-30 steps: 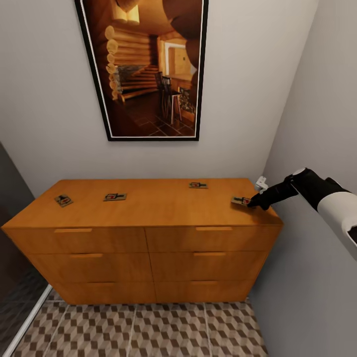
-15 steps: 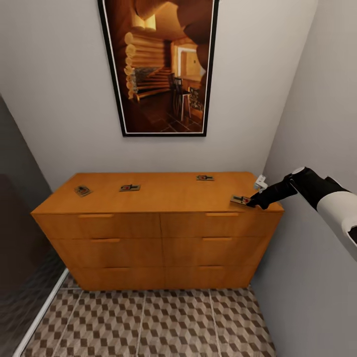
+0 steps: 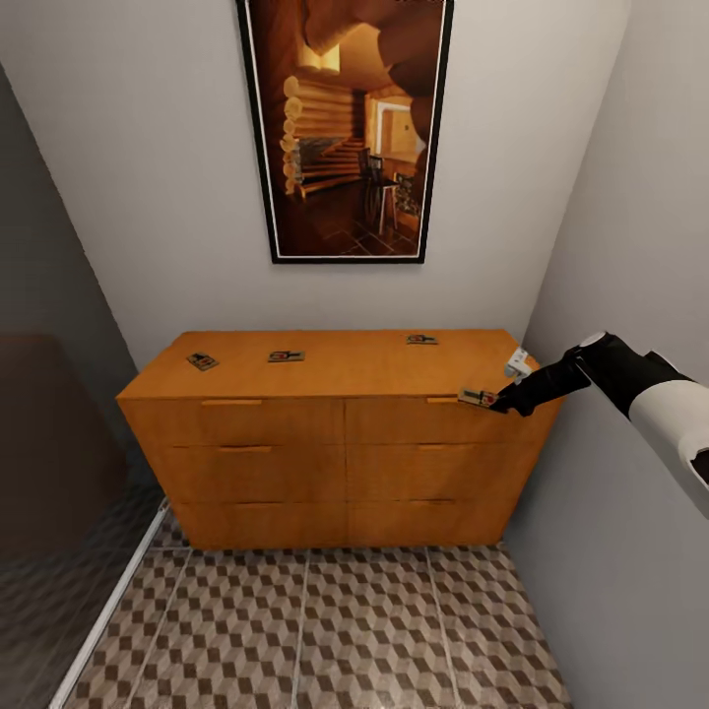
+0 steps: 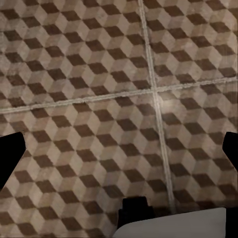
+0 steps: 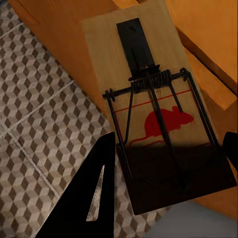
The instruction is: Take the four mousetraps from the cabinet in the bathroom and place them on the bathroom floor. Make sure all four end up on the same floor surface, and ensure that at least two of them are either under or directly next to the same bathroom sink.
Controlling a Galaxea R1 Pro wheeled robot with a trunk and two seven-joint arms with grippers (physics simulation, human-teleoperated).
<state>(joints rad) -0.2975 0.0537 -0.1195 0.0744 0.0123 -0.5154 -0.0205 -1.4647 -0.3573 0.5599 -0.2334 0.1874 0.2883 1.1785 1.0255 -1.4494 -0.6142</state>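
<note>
The orange-brown cabinet [image 3: 335,463] stands against the back wall. Three mousetraps lie on its top: one at the left [image 3: 203,361], one beside it [image 3: 287,355], one at the back right [image 3: 422,340]. My right gripper [image 3: 497,403] is shut on another mousetrap [image 3: 479,398] and holds it level just past the cabinet's front right corner. In the right wrist view this mousetrap [image 5: 153,114] shows its red mouse print, with the bathroom floor [image 5: 39,109] below it. My left gripper [image 4: 119,153] is open over the bathroom floor [image 4: 99,74]. The sink is out of view.
A tall framed picture [image 3: 350,128] hangs above the cabinet. A grey wall [image 3: 630,217] runs close along my right arm. A dark panel with a white floor rail [image 3: 108,601] borders the left. Cube-patterned floor tiles [image 3: 325,630] stretch in front of the cabinet.
The view has pulled back from the cabinet, so the camera has moved. The mousetrap in my right gripper has come off the cabinet top and hangs past its front edge.
</note>
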